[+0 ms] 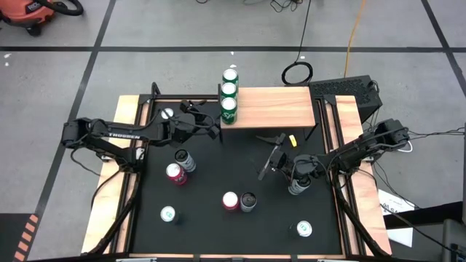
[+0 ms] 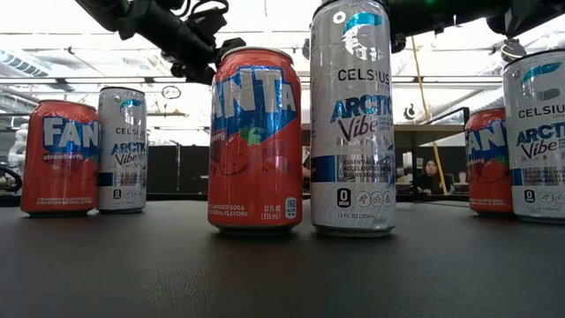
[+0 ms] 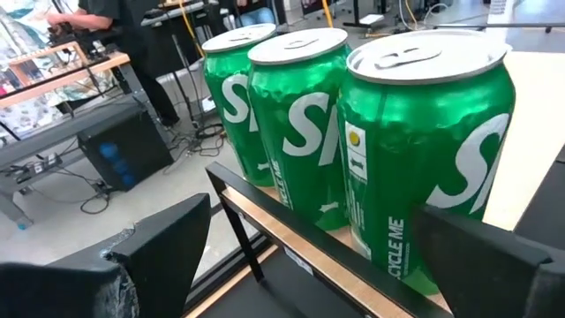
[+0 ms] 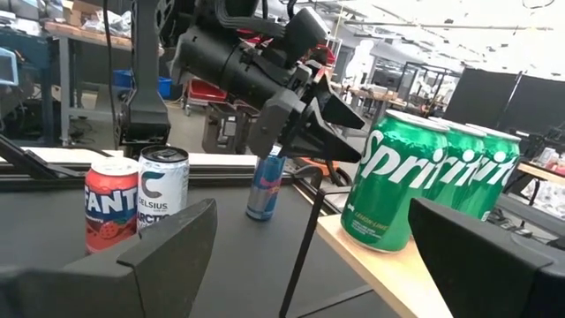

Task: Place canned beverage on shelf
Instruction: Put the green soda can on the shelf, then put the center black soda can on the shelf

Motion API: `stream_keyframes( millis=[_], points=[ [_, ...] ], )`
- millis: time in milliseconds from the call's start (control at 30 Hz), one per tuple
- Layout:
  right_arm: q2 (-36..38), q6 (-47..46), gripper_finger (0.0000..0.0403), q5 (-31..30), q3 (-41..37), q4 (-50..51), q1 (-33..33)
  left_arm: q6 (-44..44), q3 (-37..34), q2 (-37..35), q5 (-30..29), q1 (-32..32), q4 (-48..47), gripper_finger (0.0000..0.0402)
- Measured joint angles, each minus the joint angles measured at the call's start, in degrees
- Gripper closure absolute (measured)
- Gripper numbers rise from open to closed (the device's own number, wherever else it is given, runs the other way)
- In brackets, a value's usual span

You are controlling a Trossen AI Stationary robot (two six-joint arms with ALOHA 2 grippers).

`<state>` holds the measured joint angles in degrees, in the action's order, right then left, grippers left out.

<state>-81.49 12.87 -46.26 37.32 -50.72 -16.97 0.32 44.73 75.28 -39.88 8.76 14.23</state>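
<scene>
With its fingers spread and empty just beside the nearest Sprite can (image 1: 229,109) on the shelf (image 1: 277,106), the left gripper (image 1: 215,128) should back straight off without nudging the row.

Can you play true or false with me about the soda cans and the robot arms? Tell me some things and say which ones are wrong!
1. Three green Sprite cans stand in a row on the shelf. True.
2. The left gripper holds a can. False: it is open and empty, just beside the Sprite cans.
3. A Fanta can and a Celsius can stand side by side on the black mat. True.
4. The right gripper is over the shelf. False: it is open above the mat, in front of the shelf.
</scene>
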Motion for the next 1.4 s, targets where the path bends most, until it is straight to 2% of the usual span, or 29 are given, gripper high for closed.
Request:
stream_keyframes(
  millis=[267, 367, 433, 633, 800, 900, 967, 1067, 1300, 1400],
  points=[
    [1.02, 0.02, 0.004, -0.05, 0.0, 0.87, -2.41, -1.35, 0.04, -6.98, -4.1, -5.69, -9.58, 0.001],
    [2.77, -2.04, 0.004, -0.14, 1.38, 5.97, -3.61, -4.58, 0.09, -9.79, -4.31, -9.31, -13.47, 0.001],
    [4.3, -6.38, 0.0041, -0.11, 3.84, 15.19, -4.32, -7.11, 0.09, -10.48, -4.24, -12.31, -15.17, 0.001],
    [4.65, -25.97, 0.0048, 1.63, 16.74, 51.56, -7.32, -10.52, 0.09, -8.63, -4.41, -23.14, -15.68, 0.0011],
    [3.89, -33.97, 0.0049, 2.07, 25.33, 68.92, -10.14, -10.52, 0.09, -4.72, -7.1, -31.93, -11.38, 0.0011],
    [4.1, -38.23, 0.0049, 7.68, 30.97, 77.48, -10.79, -10.48, 0.09, -2.36, -7.17, -35.7, -9.46, 0.0011],
    [4.17, -40.53, 0.0049, 12.33, 33.68, 79.12, -11.15, -10.49, 0.09, -0.99, -7.29, -37.68, -9.08, 0.0011],
    [3.48, -42.93, 0.0049, 16.34, 34.14, 76.39, -11.64, -11.43, 0.09, 0.67, -7.32, -39.46, -8.09, 0.0011],
    [-3.37, -44.28, 0.0049, 16.79, 33.94, 75.85, -14.33, -13.58, 0.04, 2.0, -8.43, -41.14, -8.59, 0.0011],
    [-5.61, -43.48, 0.0049, 19.3, 33.94, 75.58, -14.38, -13.54, 0.05, 2.02, -8.48, -41.32, -8.47, 0.0011]
  ],
)
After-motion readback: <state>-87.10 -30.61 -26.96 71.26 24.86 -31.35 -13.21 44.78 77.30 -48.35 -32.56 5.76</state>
